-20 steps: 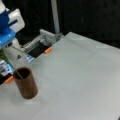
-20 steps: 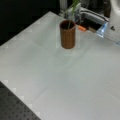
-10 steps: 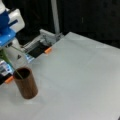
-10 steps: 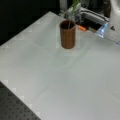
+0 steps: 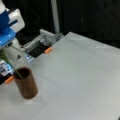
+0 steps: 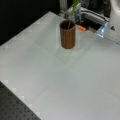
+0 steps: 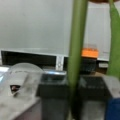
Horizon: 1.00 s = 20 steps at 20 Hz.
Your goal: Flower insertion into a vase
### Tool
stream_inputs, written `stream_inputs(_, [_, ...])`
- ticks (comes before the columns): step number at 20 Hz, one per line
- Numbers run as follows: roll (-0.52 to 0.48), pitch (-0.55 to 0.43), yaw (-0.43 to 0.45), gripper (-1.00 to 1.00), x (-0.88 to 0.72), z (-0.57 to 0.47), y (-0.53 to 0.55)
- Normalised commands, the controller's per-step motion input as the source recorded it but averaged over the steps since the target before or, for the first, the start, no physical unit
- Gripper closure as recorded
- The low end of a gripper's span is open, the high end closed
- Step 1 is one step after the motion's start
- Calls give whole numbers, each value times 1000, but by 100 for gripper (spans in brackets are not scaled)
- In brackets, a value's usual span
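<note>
The vase (image 5: 25, 83) is a plain brown, wood-like cylinder, straight-sided and dark inside, standing upright on the pale surface (image 5: 80, 75) near a front view's left; in both front views a green flower stem (image 6: 71, 13) slants down into its mouth. In the wrist view the gripper (image 7: 73, 92) has its dark jaws pinching the stem. No writing is readable.

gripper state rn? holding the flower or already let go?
Gripper: shut on the flower stem, fingers clamped either side in the wrist view. The stem's lower end is already inside the vase.
</note>
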Motion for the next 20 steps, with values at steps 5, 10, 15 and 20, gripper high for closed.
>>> stream_inputs(5, [-90, -56, 106, 100, -104, -63, -36])
stream_inputs(10, [-90, -56, 106, 100, -104, -63, -36])
stream_inputs(15, [-90, -56, 106, 100, -104, -63, -36])
stream_inputs(20, [-90, -56, 106, 100, -104, -63, -36])
